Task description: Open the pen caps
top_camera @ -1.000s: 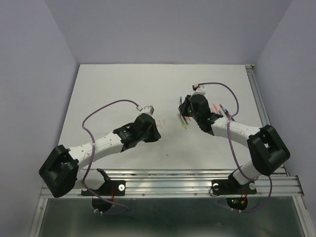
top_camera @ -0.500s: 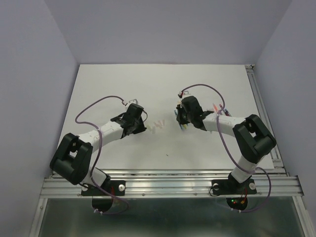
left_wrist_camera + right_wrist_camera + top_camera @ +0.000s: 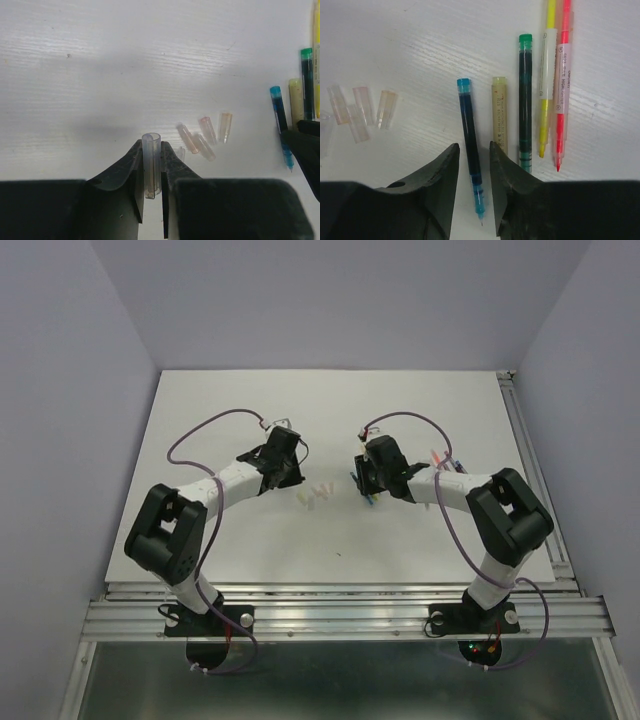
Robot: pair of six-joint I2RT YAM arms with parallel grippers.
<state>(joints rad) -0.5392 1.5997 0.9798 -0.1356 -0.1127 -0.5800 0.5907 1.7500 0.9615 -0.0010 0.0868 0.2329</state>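
Left gripper (image 3: 150, 150) clenching clear pen cap (image 3: 151, 175), lower centre. Right gripper (image 3: 473, 146) hanging unclenched, jaws straddling blue pen (image 3: 467, 115). Loose caps (image 3: 362, 112) lying centre-left.

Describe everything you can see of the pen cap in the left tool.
The pen cap is a short, pale, translucent plastic tube with a round open rim at its far end. It sits lengthwise between the two fingers of the left tool, pinched from both sides, the open end poking past the fingertips. Only the fingers touch it; loose caps lie apart on the table beyond.
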